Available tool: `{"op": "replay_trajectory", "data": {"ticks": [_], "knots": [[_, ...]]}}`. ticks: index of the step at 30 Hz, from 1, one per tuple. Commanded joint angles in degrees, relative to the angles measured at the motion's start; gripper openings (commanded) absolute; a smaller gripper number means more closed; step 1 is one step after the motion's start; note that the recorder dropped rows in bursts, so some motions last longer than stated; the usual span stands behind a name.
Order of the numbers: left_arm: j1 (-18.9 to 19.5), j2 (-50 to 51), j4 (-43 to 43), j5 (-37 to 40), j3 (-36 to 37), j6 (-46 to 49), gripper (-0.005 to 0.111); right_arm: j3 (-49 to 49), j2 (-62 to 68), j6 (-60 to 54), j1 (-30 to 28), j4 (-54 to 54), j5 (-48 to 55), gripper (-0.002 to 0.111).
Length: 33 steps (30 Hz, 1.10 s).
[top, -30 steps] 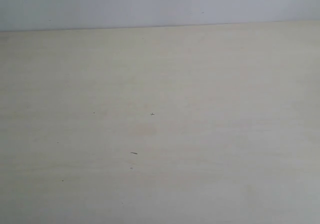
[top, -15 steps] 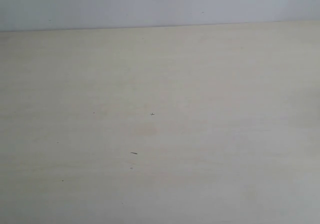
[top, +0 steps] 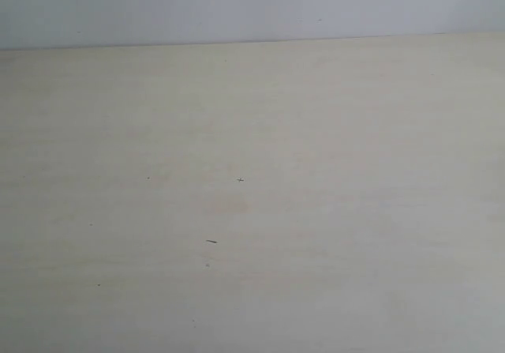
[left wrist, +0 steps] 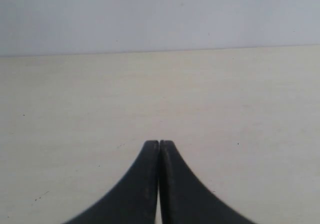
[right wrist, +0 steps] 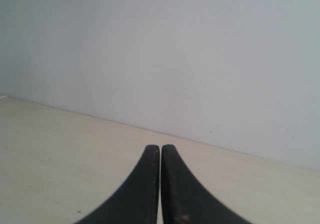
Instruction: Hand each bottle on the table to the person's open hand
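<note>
Only a strip of wall and the pale beige table show in the exterior view, with a few tiny dark specks on it. No bottle and no person's hand appear in any view. Neither gripper shows in the exterior view. In the left wrist view my left gripper is shut, its black fingers pressed together with nothing between them, above the bare table. In the right wrist view my right gripper is likewise shut and empty, high over the table.
A plain grey-white wall rises behind the table's far edge. The same wall fills most of the right wrist view.
</note>
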Motion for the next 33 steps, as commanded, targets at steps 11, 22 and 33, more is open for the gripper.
{"op": "replay_trajectory", "data": {"ticks": [11,22,33], "knots": [[-0.32,-0.27,-0.20,-0.09,0.18,-0.17,0.003,0.25,-0.32,-0.41,0.13,-0.68,-0.37,0.001],[-0.32,-0.27,-0.20,-0.09,0.18,-0.17,0.003,0.25,-0.32,-0.41,0.13,-3.11,-2.43,0.001],[-0.32,-0.27,-0.20,-0.09,0.18,-0.17,0.003,-1.14,-0.32,-0.41,0.13,-2.87,-7.02,0.001]]}}
